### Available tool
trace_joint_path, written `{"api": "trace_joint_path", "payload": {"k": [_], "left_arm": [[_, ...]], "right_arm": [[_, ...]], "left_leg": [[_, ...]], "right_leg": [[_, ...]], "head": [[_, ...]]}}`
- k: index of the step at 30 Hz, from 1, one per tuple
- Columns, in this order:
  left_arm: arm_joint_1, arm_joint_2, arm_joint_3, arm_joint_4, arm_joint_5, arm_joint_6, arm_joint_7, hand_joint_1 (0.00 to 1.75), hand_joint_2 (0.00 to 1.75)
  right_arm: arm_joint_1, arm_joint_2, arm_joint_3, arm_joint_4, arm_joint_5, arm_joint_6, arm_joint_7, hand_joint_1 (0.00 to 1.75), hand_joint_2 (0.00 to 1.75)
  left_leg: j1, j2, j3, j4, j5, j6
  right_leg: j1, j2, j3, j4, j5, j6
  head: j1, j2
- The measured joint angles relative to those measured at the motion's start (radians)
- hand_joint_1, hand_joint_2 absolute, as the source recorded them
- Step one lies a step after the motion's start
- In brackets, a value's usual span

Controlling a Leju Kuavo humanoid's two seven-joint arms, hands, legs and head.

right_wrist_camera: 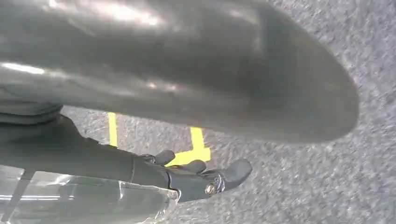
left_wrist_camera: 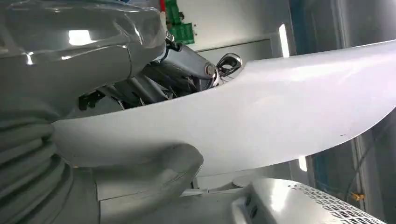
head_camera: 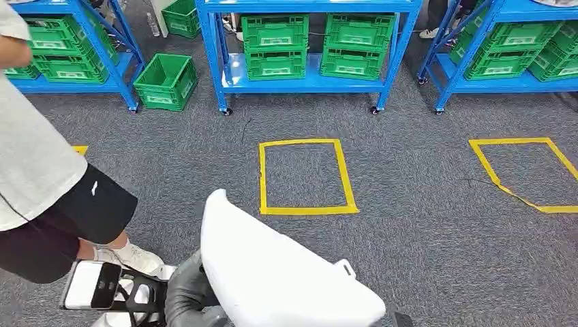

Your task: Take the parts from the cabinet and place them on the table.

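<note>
Left hand [left_wrist_camera: 140, 70] of my robot holds the big white part [head_camera: 279, 272] from one side while my right hand [right_wrist_camera: 196, 177] is open and empty, so the taking looks done, but I see only grey floor [head_camera: 409, 225], no table yet.

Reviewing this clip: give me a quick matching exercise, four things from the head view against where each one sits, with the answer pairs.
Things:
1. white part
2. loose green crate
3. yellow tape square
4. person

Places:
A. on the carpet beside a blue shelf
B. at the picture's left edge
C. nearest the camera, at the bottom
D. on the carpet before the middle shelf

Pairs: 1-C, 2-A, 3-D, 4-B
</note>
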Motion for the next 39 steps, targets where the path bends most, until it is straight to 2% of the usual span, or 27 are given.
{"api": "trace_joint_path", "payload": {"k": [1, 2, 3, 5, 6, 7, 10, 11, 13, 15, 16, 17, 18, 19, 21, 22, 25, 26, 27, 28, 30, 32, 33, 35, 36, 37, 39], "left_arm": [[0.000, 0.000, 0.000, 0.002, 0.000, 0.000, 0.000, 1.75, 1.75], [0.000, 0.000, -0.001, 0.005, 0.000, 0.000, 0.000, 1.75, 1.75], [0.000, 0.000, -0.001, 0.007, 0.000, -0.001, 0.000, 1.75, 1.75], [0.000, -0.002, 0.000, 0.010, 0.000, -0.003, 0.000, 1.75, 1.75], [0.000, -0.003, 0.000, 0.011, 0.001, -0.003, 0.000, 1.75, 1.75], [0.000, -0.003, 0.000, 0.011, 0.002, -0.003, -0.003, 1.75, 1.75], [0.004, -0.003, 0.000, 0.013, 0.002, -0.006, -0.008, 1.75, 1.75], [0.005, -0.002, 0.001, 0.013, 0.002, -0.009, -0.010, 1.75, 1.75], [0.007, 0.000, 0.002, 0.013, 0.002, -0.011, -0.013, 1.75, 1.75], [0.013, 0.001, 0.002, 0.014, 0.001, -0.011, -0.015, 1.75, 1.75], [0.020, 0.002, 0.003, 0.016, 0.001, -0.008, -0.016, 1.75, 1.75], [0.024, 0.004, 0.003, 0.017, -0.003, -0.006, -0.018, 1.75, 1.75], [0.028, 0.005, 0.005, 0.018, -0.007, -0.004, -0.020, 1.75, 1.75], [0.030, 0.006, 0.006, 0.018, -0.009, -0.004, -0.022, 1.75, 1.75], [0.030, 0.007, 0.009, 0.018, -0.013, -0.004, -0.026, 1.75, 1.75], [0.030, 0.007, 0.010, 0.018, -0.016, -0.004, -0.027, 1.75, 1.75], [0.031, 0.010, 0.013, 0.018, -0.018, -0.003, -0.031, 1.75, 1.75], [0.030, 0.010, 0.016, 0.017, -0.018, -0.003, -0.032, 1.75, 1.75], [0.030, 0.008, 0.016, 0.017, -0.018, -0.003, -0.033, 1.75, 1.75], [0.027, 0.008, 0.016, 0.017, -0.018, -0.003, -0.033, 1.75, 1.75], [0.030, 0.008, 0.015, 0.017, -0.019, -0.003, -0.033, 1.75, 1.75], [0.030, 0.008, 0.015, 0.017, -0.019, -0.003, -0.033, 1.75, 1.75], [0.030, 0.008, 0.015, 0.018, -0.019, -0.003, -0.033, 1.75, 1.75], [0.027, 0.007, 0.015, 0.018, -0.020, 0.000, -0.033, 1.75, 1.75], [0.024, 0.006, 0.015, 0.017, -0.020, 0.000, -0.033, 1.75, 1.75], [0.022, 0.005, 0.015, 0.017, -0.020, 0.000, -0.033, 1.75, 1.75], [0.018, 0.005, 0.015, 0.017, -0.026, 0.005, -0.030, 1.75, 1.75]], "right_arm": [[0.003, -0.002, -0.001, 0.000, 0.003, -0.002, 0.000, 0.00, 0.00], [0.005, -0.006, -0.003, 0.000, 0.006, -0.004, 0.000, 0.00, 0.00], [0.008, -0.007, -0.005, 0.000, 0.009, -0.005, 0.000, 0.00, 0.00], [0.010, -0.010, -0.009, -0.003, 0.014, -0.007, 0.000, 0.00, 0.00], [0.010, -0.014, -0.010, -0.003, 0.018, -0.008, 0.000, 0.00, 0.00], [0.010, -0.015, -0.012, -0.005, 0.019, -0.009, 0.000, 0.00, 0.00], [0.023, -0.021, -0.014, -0.006, 0.024, -0.011, 0.000, 0.00, 0.00], [0.026, -0.020, -0.013, -0.007, 0.026, -0.011, 0.000, 0.00, 0.00], [0.026, -0.020, -0.013, -0.010, 0.029, -0.011, 0.000, 0.00, 0.00], [0.028, -0.020, -0.013, -0.011, 0.036, -0.011, 0.002, 0.00, 0.00], [0.031, -0.020, -0.013, -0.011, 0.040, -0.011, 0.005, 0.00, 0.00], [0.033, -0.020, -0.013, -0.011, 0.045, -0.011, 0.007, 0.00, 0.00], [0.033, -0.020, -0.012, -0.011, 0.049, -0.011, 0.010, 0.00, 0.00], [0.032, -0.020, -0.012, -0.011, 0.052, -0.011, 0.012, 0.00, 0.00], [0.030, -0.019, -0.011, -0.013, 0.058, -0.010, 0.018, 0.00, 0.00], [0.028, -0.019, -0.011, -0.015, 0.062, -0.009, 0.019, 0.00, 0.00], [0.019, -0.019, -0.005, -0.019, 0.076, -0.004, 0.024, 0.00, 0.00], [0.015, -0.018, -0.003, -0.021, 0.080, -0.003, 0.024, 0.00, 0.00], [0.012, -0.019, -0.001, -0.023, 0.081, -0.002, 0.025, 0.00, 0.00], [0.009, -0.020, 0.002, -0.025, 0.082, 0.000, 0.025, 0.00, 0.00], [0.008, -0.025, 0.006, -0.026, 0.087, 0.003, 0.027, 0.00, 0.00], [0.008, -0.028, 0.008, -0.026, 0.089, 0.006, 0.034, 0.00, 0.00], [0.008, -0.029, 0.008, -0.026, 0.090, 0.008, 0.037, 0.00, 0.00], [0.005, -0.030, 0.009, -0.027, 0.092, 0.011, 0.041, 0.00, 0.00], [0.003, -0.032, 0.010, -0.027, 0.093, 0.014, 0.043, 0.00, 0.00], [0.001, -0.034, 0.010, -0.026, 0.093, 0.015, 0.044, 0.00, 0.00], [-0.003, -0.033, 0.010, -0.027, 0.094, 0.020, 0.047, 0.00, 0.00]], "left_leg": [[-0.005, 0.000, -0.011, 0.001, 0.007, 0.002], [-0.008, 0.000, -0.019, 0.001, 0.012, 0.002], [-0.011, -0.001, -0.024, 0.003, 0.017, 0.001], [-0.014, -0.003, -0.031, 0.016, 0.021, -0.001], [-0.014, -0.002, -0.040, 0.026, 0.020, -0.003], [-0.025, -0.001, -0.051, 0.041, 0.017, -0.007], [-0.018, 0.000, -0.056, 0.040, 0.025, -0.021], [-0.018, -0.001, -0.059, 0.046, 0.021, -0.023], [-0.009, -0.004, -0.086, 0.120, -0.039, -0.046], [0.006, -0.004, -0.154, 0.278, -0.118, -0.063], [0.014, -0.003, -0.184, 0.349, -0.142, -0.070], [0.019, -0.003, -0.187, 0.360, -0.136, -0.074], [0.024, -0.002, -0.166, 0.325, -0.110, -0.077], [0.028, -0.002, -0.121, 0.245, -0.068, -0.078], [0.031, -0.002, -0.017, 0.052, 0.000, -0.074], [0.023, -0.002, -0.012, 0.036, -0.015, -0.070], [0.015, -0.005, -0.027, 0.039, -0.008, -0.051], [0.014, -0.006, -0.023, 0.025, 0.001, -0.039], [0.020, -0.003, -0.016, 0.010, 0.014, -0.030], [0.019, -0.004, -0.019, 0.007, 0.020, -0.020], [0.012, -0.010, -0.028, 0.007, 0.025, -0.014], [0.006, -0.022, -0.036, 0.010, 0.029, -0.011], [0.004, -0.029, -0.038, 0.011, 0.030, -0.012], [0.002, -0.048, -0.040, 0.019, 0.031, -0.013], [0.002, -0.057, -0.043, 0.027, 0.030, -0.015], [-0.005, -0.064, -0.051, 0.038, 0.026, -0.021], [-0.003, -0.076, -0.059, 0.039, 0.029, -0.032]], "right_leg": [[0.002, 0.000, -0.012, 0.057, -0.024, 0.000], [0.003, 0.000, 0.001, 0.058, -0.026, 0.004], [0.005, 0.000, 0.039, 0.017, -0.016, 0.009], [0.012, 0.000, 0.173, -0.183, 0.027, 0.017], [0.015, 0.000, 0.219, -0.261, 0.026, 0.009], [0.018, -0.002, 0.224, -0.271, 0.027, 0.003], [0.024, -0.002, 0.218, -0.269, 0.034, -0.009], [0.003, -0.003, 0.220, -0.277, 0.041, -0.017], [0.004, -0.003, 0.218, -0.276, 0.045, -0.021], [0.004, -0.003, 0.212, -0.276, 0.048, -0.022], [0.004, -0.004, 0.210, -0.276, 0.050, -0.020], [0.003, -0.004, 0.208, -0.275, 0.052, -0.020], [0.001, -0.004, 0.207, -0.275, 0.054, -0.018], [-0.001, -0.003, 0.208, -0.275, 0.055, -0.016], [-0.002, -0.002, 0.209, -0.276, 0.058, -0.011], [0.006, -0.002, 0.204, -0.275, 0.062, -0.004], [-0.001, -0.003, 0.198, -0.283, 0.072, 0.017], [0.001, -0.003, 0.200, -0.289, 0.076, 0.025], [-0.002, -0.003, 0.186, -0.270, 0.064, 0.022], [0.000, -0.002, 0.162, -0.218, 0.030, 0.010], [0.003, -0.001, 0.085, -0.050, -0.043, -0.006], [0.003, -0.001, 0.039, 0.055, -0.071, -0.001], [0.003, -0.001, 0.056, 0.028, -0.058, 0.006], [0.003, 0.007, 0.149, -0.136, 0.002, 0.022], [0.002, 0.031, 0.201, -0.232, 0.030, 0.024], [0.006, 0.054, 0.214, -0.268, 0.028, 0.016], [0.012, 0.035, 0.211, -0.267, 0.034, 0.006]], "head": [[0.001, 0.000], [0.000, 0.000], [0.000, 0.000], [0.000, 0.000], [0.000, 0.000], [0.000, 0.000], [-0.002, 0.000], [-0.002, 0.000], [-0.007, 0.000], [-0.007, 0.000], [-0.007, 0.000], [-0.007, 0.000], [-0.007, 0.000], [-0.007, 0.000], [-0.007, 0.000], [-0.006, 0.000], [-0.006, 0.000], [-0.007, 0.000], [-0.004, 0.000], [-0.003, 0.000], [-0.001, 0.000], [-0.001, 0.000], [-0.001, 0.000], [-0.001, 0.000], [-0.001, 0.000], [-0.002, 0.000], [-0.003, 0.000]]}}
